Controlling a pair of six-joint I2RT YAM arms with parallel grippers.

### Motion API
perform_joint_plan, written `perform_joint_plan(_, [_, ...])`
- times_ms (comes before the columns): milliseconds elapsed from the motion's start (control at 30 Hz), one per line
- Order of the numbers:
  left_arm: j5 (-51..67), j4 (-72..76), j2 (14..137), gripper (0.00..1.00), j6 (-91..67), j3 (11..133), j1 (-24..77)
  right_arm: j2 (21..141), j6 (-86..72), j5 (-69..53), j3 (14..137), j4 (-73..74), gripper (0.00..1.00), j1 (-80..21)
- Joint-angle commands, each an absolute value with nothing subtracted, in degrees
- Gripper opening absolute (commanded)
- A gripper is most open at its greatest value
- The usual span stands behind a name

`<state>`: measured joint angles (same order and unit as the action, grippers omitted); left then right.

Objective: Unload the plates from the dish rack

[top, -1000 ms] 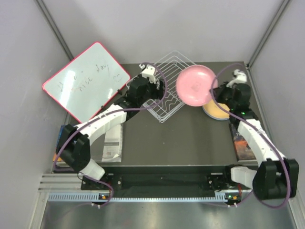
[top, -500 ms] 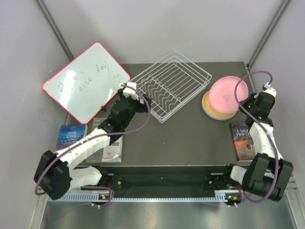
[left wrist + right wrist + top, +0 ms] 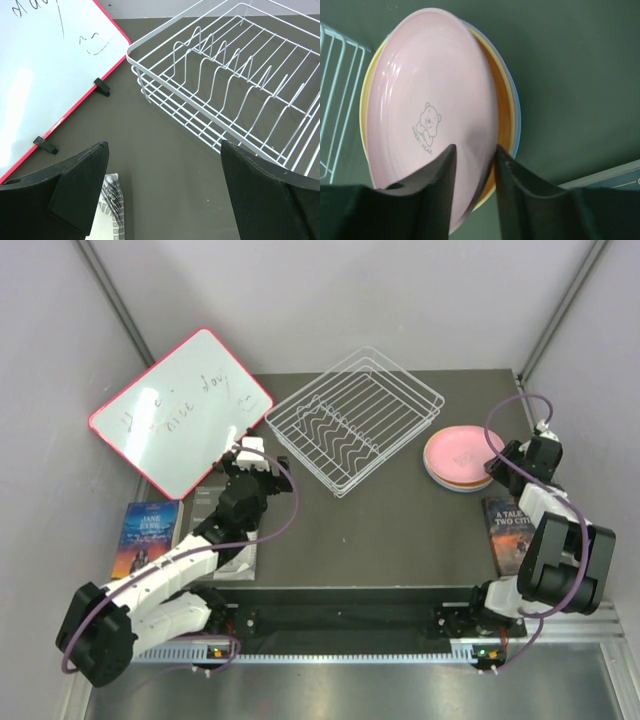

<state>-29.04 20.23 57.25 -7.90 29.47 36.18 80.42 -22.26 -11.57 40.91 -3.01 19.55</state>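
The right claw (image 3: 475,152) stood narrowly parted astride the rim of the pink plate (image 3: 430,100). Whether its fingers pinched that rim or merely flanked it could not be told. The plate topped a stack on the table (image 3: 400,530), resting on the orange plate (image 3: 502,115) with the edge of a light blue plate (image 3: 517,117) showing below. No lilac plate could be made out.

The likeliest trouble was the withdrawal. With one finger apparently tucked under the tilted pink rim, a careless pull could drag the plate off the pile. It could also nudge the whole stack toward the book (image 3: 512,530) near the table's right edge.

The left claw (image 3: 164,150) gaped wide and held nothing, hanging over the table between the whiteboard (image 3: 45,65) and the dish rack (image 3: 302,458).

Only the right wrist view showed the rim caught between the fingers, the plate's lean and its bear print (image 3: 426,129). Only the top view placed the stack just right of the rack and showed every slot of the rack bare. The left wrist view confirmed this only for the near dividers.
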Motion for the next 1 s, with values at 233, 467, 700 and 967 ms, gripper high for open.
perform_joint_plan(233, [-26.9,14.7,55.9,0.98,-11.3,30.4,35.6,76.6,-20.2,-7.3,42.6,-3.8,0.68,20.0])
perform_joint_plan(467, [-30.2,13.8,51.9,0.98,-9.9,28.7,35.6,64.2,-19.5,-0.5,39.0,-3.9,0.80,19.8])
perform_joint_plan(700, [-31.9,13.3,50.5,0.97,-9.1,28.7,35.6,55.9,-16.3,-11.1,32.8,-15.9,0.95,18.5])
perform_joint_plan(967, [-33.0,12.6,50.3,0.97,-9.2,28.3,35.6,55.2,-12.3,-13.3,26.8,-25.6,1.00,12.1])
